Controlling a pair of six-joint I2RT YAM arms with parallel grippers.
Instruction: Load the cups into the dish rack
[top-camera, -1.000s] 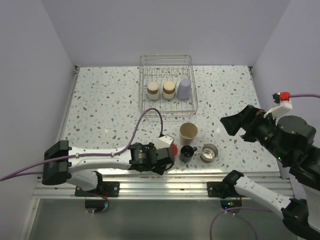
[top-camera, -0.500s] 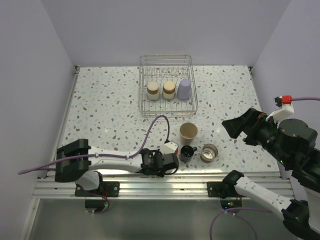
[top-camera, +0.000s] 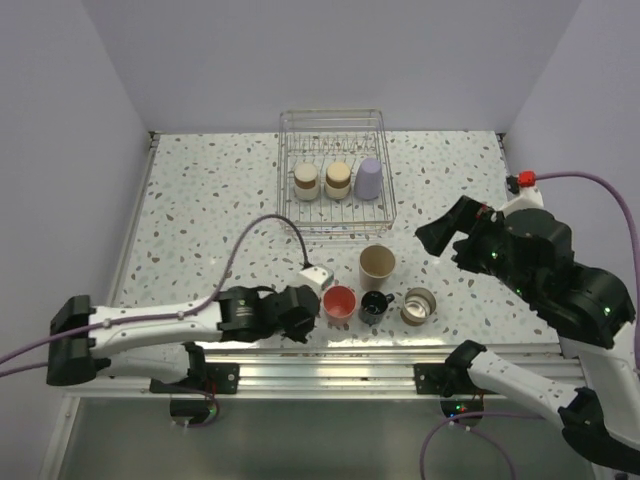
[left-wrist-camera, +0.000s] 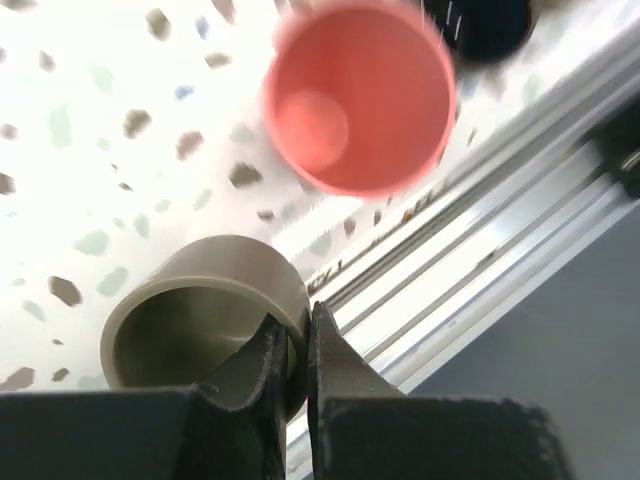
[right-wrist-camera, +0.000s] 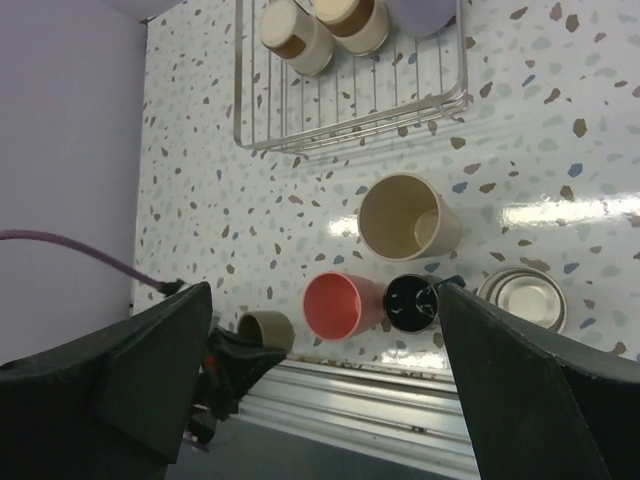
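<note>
My left gripper (left-wrist-camera: 298, 325) is shut on the rim of a silvery-beige cup (left-wrist-camera: 200, 325), one finger inside and one outside, at the table's near edge. In the top view the left gripper (top-camera: 298, 312) hides that cup. To its right stand a coral-pink cup (top-camera: 338, 303), a black mug (top-camera: 374, 306), a metal cup (top-camera: 418, 306) and a taller tan cup (top-camera: 377, 265). The dish rack (top-camera: 386, 185) holds two beige cups (top-camera: 306, 181) and a lavender cup (top-camera: 369, 179). My right gripper (top-camera: 445, 232) hangs wide open above the table, holding nothing.
An aluminium rail (top-camera: 330, 372) runs along the near edge, right beside the held cup. Lavender walls close in the left, back and right sides. A purple cable (top-camera: 262, 228) loops over the table left of the cups.
The left gripper has closed on the beige cup's rim and its wrist has shifted left, uncovering the coral-pink cup. The right arm has moved left and forward, still open.
</note>
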